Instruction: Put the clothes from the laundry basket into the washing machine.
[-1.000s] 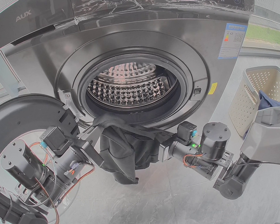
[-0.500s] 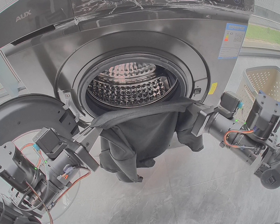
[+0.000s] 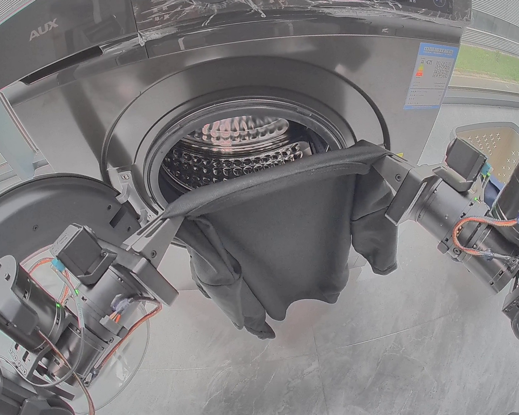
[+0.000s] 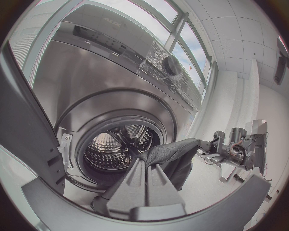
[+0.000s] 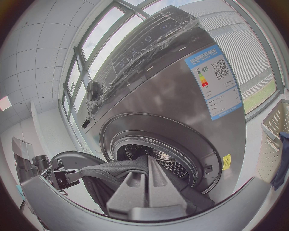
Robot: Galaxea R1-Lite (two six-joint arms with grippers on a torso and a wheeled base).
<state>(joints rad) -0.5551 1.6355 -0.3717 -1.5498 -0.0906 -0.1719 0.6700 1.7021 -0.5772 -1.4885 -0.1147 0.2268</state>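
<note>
A black garment (image 3: 283,240) hangs stretched between my two grippers in front of the washing machine's open drum (image 3: 233,151). My left gripper (image 3: 163,221) is shut on its left end, my right gripper (image 3: 382,160) is shut on its right end. The top edge runs taut across the lower part of the drum opening, and the body and sleeves dangle toward the floor. In the left wrist view the shut left gripper (image 4: 146,161) pinches the garment (image 4: 171,153). In the right wrist view the shut right gripper (image 5: 147,162) holds the garment (image 5: 114,170).
The round machine door (image 3: 27,216) stands open at the left, behind my left arm. A beige laundry basket (image 3: 503,144) with a blue cloth (image 5: 281,159) in it stands at the right beside the machine. Grey tiled floor (image 3: 307,375) lies below.
My right gripper has swung right and upward, pulling the garment from a bunched drape into a taut spread across the drum opening. The left gripper has risen slightly.
</note>
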